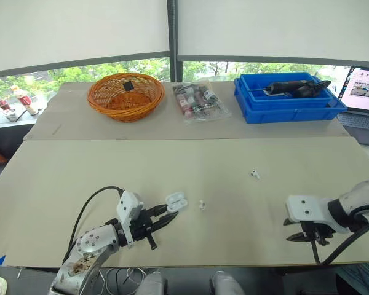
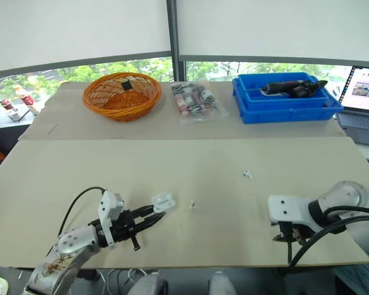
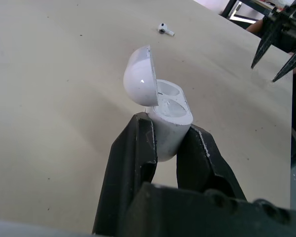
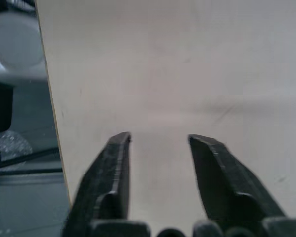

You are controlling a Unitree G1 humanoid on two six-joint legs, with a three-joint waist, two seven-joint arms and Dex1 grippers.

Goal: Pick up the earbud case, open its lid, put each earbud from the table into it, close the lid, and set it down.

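Left wrist view has the left gripper (image 3: 166, 133) pinching the earbud case (image 3: 170, 111), lid open, near the table's (image 1: 172, 166) front edge, so loading comes next: the right gripper (image 4: 160, 143), spread and empty by the front-right corner, should fetch the nearer earbud (image 1: 202, 204).

One earbud case (image 1: 176, 201), two earbuds (image 1: 202, 204) (image 1: 254, 174), one basket (image 1: 120, 112), two bins (image 1: 286, 112)
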